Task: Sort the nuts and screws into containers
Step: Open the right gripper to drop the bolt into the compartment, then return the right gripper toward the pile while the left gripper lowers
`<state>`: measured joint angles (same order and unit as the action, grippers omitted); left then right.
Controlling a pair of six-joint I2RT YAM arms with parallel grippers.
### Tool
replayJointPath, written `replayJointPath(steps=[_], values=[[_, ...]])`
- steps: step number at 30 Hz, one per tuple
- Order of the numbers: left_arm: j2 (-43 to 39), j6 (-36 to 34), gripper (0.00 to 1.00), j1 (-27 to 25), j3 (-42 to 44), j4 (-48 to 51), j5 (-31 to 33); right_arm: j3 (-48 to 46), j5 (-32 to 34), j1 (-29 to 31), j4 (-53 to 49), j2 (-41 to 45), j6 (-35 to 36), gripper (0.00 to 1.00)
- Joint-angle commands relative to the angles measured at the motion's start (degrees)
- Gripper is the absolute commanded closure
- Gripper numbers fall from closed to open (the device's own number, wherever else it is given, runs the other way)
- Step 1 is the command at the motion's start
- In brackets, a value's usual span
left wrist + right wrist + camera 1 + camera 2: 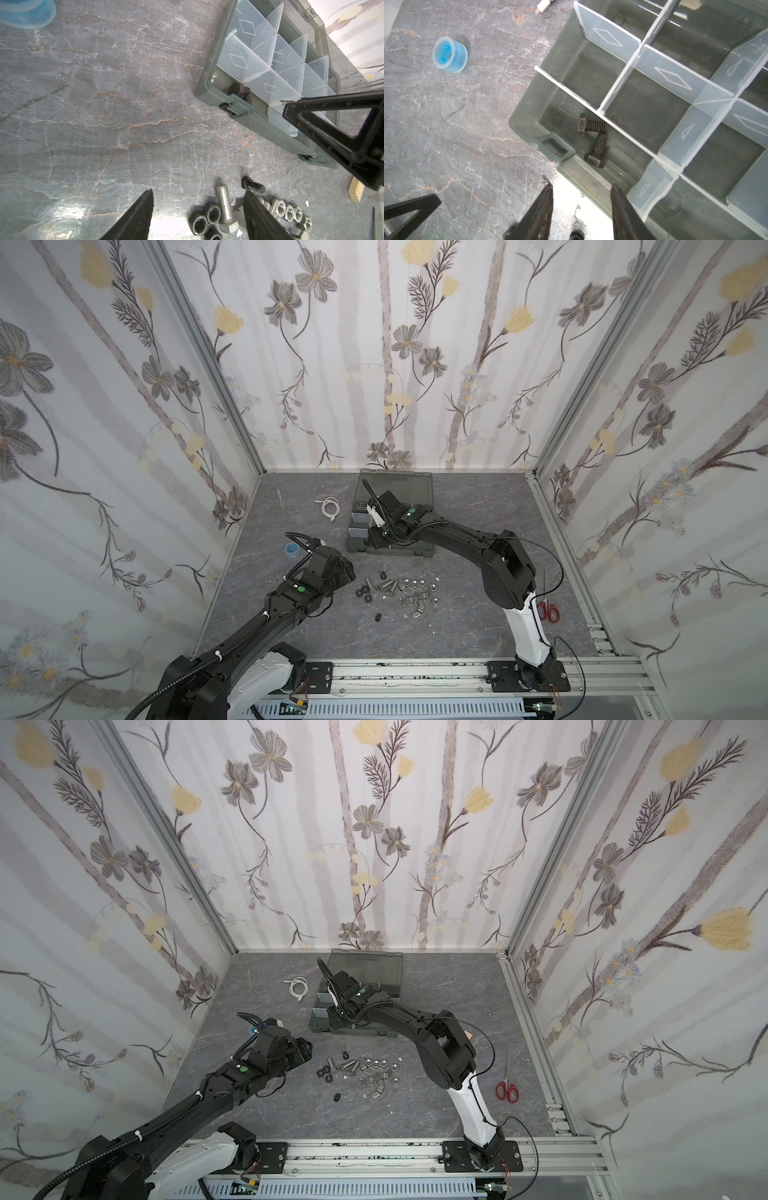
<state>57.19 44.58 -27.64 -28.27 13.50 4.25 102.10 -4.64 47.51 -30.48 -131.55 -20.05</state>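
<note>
Left wrist view: left gripper (pixel 198 191) open, empty, near silver bolt (pixel 224 205); likely hard, heavy, slippery, best pinched across shank. Right gripper (pixel 579 180) open too.

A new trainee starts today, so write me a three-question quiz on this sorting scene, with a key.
1. True or false: the right tool holds a bolt.
2. How many black bolts lie in the corner compartment? A one, B two, C four.
3. Which tool hovers by the loose screws and nuts?
Key: 1 false, its jaws stand apart and empty. 2 B. 3 the left tool.
</note>
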Motion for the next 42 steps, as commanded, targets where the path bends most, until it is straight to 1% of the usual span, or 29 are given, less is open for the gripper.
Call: replayJointPath(steps=[1, 6, 14, 20, 22, 26, 33, 37, 42], values=[[0.18, 0.42, 0.29, 0.13, -0.21, -1.15, -0.29, 0.21, -0.97, -0.07, 1.48, 1.61, -0.42, 0.53], [0.38, 0.51, 0.29, 0.13, -0.31, -1.26, -0.64, -2.67, -2.11, -0.05, 3.24, 4.98, -0.90, 0.53], [0.34, -0.02, 0.29, 0.13, -0.68, -1.54, -1.26, -12.81, -2.69, -0.05, 7.81, 13.54, -2.17, 0.52], [1.38, 0.51, 0.30, 0.04, -0.90, -2.11, -2.28, -22.48, -1.37, -0.05, 11.34, 21.36, -3.55, 0.52], [1.85, 0.44, 0.30, -0.21, -1.23, -2.32, -2.80, -25.85, -1.15, -1.88, 12.60, 23.89, -4.30, 0.52], [2.23, -0.14, 0.31, -0.82, -1.79, -2.69, -3.11, -32.54, -0.32, -2.24, 14.61, 28.44, -6.11, 0.52], [4.34, -1.55, 0.32, -3.38, -3.58, -2.86, -3.02, -42.05, 2.20, -2.54, 16.81, 36.17, -10.01, 0.51], [6.88, -2.16, 0.33, -6.42, -5.22, -2.86, -1.91, -45.65, 3.15, -2.68, 18.35, 39.74, -12.04, 0.51], [8.54, -3.56, 0.37, -8.76, -6.98, -2.77, -0.27, -48.32, 4.07, -3.01, 18.65, 43.96, -13.04, 0.51]])
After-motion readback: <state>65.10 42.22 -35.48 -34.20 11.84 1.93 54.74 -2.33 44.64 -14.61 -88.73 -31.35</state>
